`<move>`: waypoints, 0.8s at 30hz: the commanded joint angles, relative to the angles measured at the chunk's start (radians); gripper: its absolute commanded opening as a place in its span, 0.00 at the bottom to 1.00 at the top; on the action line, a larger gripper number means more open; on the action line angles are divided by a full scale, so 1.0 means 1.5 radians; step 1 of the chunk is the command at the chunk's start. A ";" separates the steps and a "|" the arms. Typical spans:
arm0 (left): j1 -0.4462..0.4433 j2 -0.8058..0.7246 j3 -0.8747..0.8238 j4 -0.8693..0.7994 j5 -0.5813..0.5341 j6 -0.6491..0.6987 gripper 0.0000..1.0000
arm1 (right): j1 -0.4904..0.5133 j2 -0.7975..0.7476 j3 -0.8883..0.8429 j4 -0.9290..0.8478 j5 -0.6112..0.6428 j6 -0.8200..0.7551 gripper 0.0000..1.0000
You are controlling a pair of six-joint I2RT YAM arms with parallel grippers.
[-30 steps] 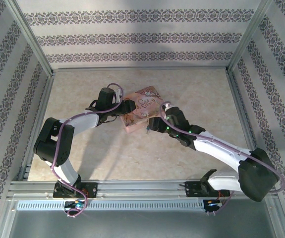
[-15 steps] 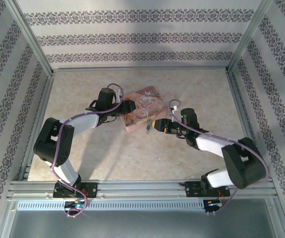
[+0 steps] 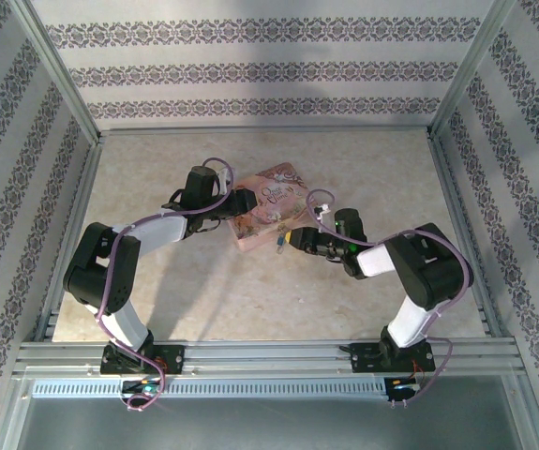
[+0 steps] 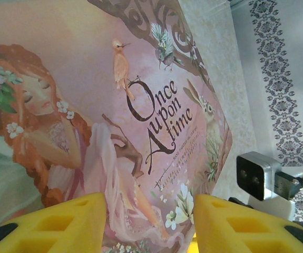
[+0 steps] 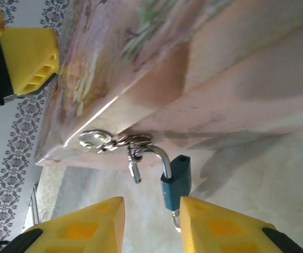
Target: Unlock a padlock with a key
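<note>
Folding in on itself over the last second, the right arm (image 3: 419, 272) is drawing its elbow from the far right of the pale marbled worktop (image 3: 381, 178) toward the middle. The right gripper (image 5: 152, 200) has come down low at the near edge of the flat pink illustrated tin (image 4: 140, 79). Its yellow fingers are standing apart and grasping nothing. The tiny silvery padlock with a blue body (image 5: 175, 182) is hanging just beside one of them, its shackle hooked through a cluster of silvery rings (image 5: 133, 141) at the tin's edge. The shackle's free end is sticking out past the same rings. This is looking like lining up for a pick, with the padlock already open. The left arm (image 3: 147, 230) is keeping its reach across to the tin. The left gripper (image 4: 149, 196) is sitting over the lid with fingers spread; whether they are touching it I cannot tell.
</note>
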 commanded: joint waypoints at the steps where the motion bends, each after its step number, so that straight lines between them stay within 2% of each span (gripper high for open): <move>1: -0.004 0.013 -0.021 -0.065 -0.023 0.011 0.48 | -0.001 0.026 0.003 0.077 0.004 0.018 0.33; 24: -0.005 0.017 -0.021 -0.062 -0.021 0.009 0.48 | 0.036 0.118 0.035 0.167 0.032 0.061 0.30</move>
